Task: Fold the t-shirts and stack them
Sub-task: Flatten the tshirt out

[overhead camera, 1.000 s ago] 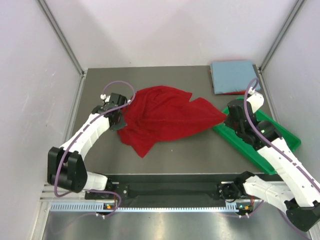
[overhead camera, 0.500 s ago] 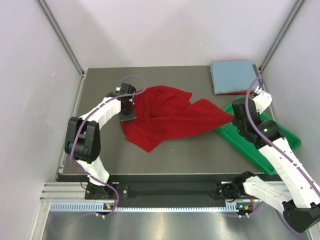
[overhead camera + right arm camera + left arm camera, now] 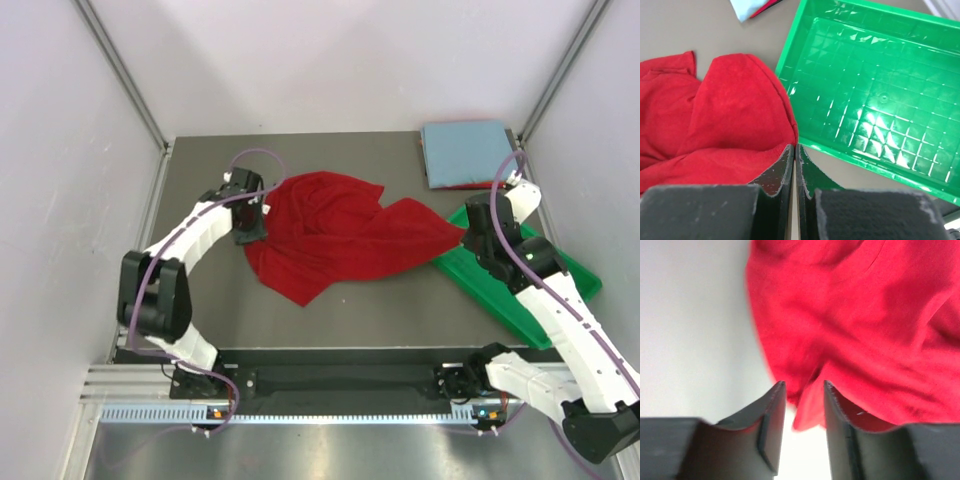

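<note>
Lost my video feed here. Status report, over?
Left fingers open at red t-shirt left edge. Right fingers shut on its right edge. Shirt crumpled, unfolded. Green tray beside right fingers; blue t-shirt folded, far corner.

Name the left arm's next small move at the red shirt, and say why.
Probably draw the left gripper back off the red t-shirt: its jaws stand parted around a fold of the left edge, the right gripper looks pinched shut on the opposite corner beside the green tray, and the cloth lies crumpled, so a cleaner hold is needed.
</note>
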Motion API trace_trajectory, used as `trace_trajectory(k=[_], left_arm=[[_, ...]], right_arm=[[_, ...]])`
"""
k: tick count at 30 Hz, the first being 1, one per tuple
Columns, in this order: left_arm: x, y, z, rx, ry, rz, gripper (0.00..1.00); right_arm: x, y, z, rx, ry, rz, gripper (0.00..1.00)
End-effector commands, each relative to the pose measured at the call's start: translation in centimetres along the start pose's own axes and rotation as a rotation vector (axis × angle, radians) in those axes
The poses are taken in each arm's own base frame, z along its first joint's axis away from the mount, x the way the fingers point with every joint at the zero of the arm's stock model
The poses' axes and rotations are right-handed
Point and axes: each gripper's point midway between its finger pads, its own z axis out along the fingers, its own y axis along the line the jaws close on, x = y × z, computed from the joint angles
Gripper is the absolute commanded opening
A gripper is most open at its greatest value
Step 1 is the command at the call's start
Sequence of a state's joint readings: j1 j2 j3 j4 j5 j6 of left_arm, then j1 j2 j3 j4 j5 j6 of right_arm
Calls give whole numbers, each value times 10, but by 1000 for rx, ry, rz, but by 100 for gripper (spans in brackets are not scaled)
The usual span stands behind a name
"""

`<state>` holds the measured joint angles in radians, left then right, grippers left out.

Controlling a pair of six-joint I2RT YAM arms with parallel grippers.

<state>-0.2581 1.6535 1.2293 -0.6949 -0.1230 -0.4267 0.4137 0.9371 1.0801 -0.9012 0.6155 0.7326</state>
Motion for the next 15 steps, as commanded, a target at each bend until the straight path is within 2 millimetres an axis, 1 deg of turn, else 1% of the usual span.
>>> trace_trajectory(k=[1, 2, 3, 4, 6, 7, 8, 9, 10, 12, 15], left_arm=[[14, 13, -19, 60, -46, -80, 45], [18, 14, -18, 90, -44, -103, 47], [16, 26, -18, 97, -46, -154, 49], [24, 14, -17, 199, -10, -176, 50], [28, 9, -13, 265, 2, -207, 52], [23, 0, -13, 322, -17, -216, 52], [26, -9, -14, 378, 2, -221, 52], [33, -12, -8, 389, 29, -229, 52], [31, -15, -5, 405, 21, -241, 52], [42, -13, 5, 390, 58, -256, 51], [47, -13, 7, 397, 57, -249, 49]], right_arm=[[-10, 10, -2, -55, -26, 26, 0], [-9, 11, -2, -57, -21, 26, 0], [-8, 14, -2, -67, -17, 25, 0], [-8, 15, -1, -68, -15, 26, 0], [-5, 18, 0, -80, -6, 29, 0], [-4, 18, 1, -84, -3, 29, 0], [-2, 18, 2, -83, 1, 30, 0], [-2, 19, 2, -87, 3, 35, 0], [-1, 20, 2, -89, 5, 36, 0], [-1, 21, 2, -96, 7, 39, 0], [-1, 20, 2, -91, 5, 36, 0]])
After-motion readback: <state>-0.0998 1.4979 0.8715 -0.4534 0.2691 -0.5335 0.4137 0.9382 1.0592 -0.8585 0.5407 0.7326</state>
